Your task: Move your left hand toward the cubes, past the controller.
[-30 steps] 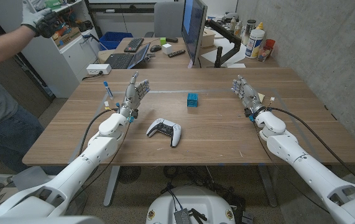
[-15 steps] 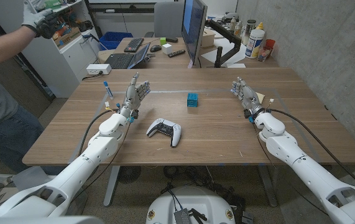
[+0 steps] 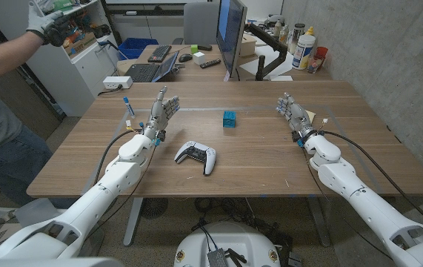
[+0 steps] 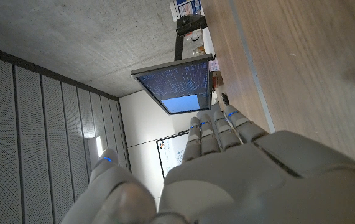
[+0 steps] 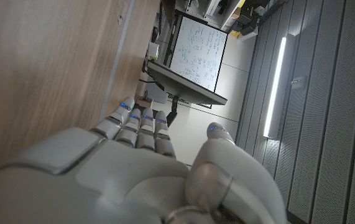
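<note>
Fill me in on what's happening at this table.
A two-armed robot is at a wooden table, holding nothing. Its left hand is raised, fingers apart, left of a white game controller. The blue cube stands beyond the controller, toward the table's middle, untouched. The right hand is open too, off at the right side. A person stands at the left, arm lifted.

left hand [image 3: 161, 111] | controller [image 3: 196, 156] near, toward the robot | bare table [image 3: 196, 119] to cube [image 3: 230, 119]

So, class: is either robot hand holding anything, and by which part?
Nothing is held. The left hand and right hand are open, apart from the controller and cube.
</note>
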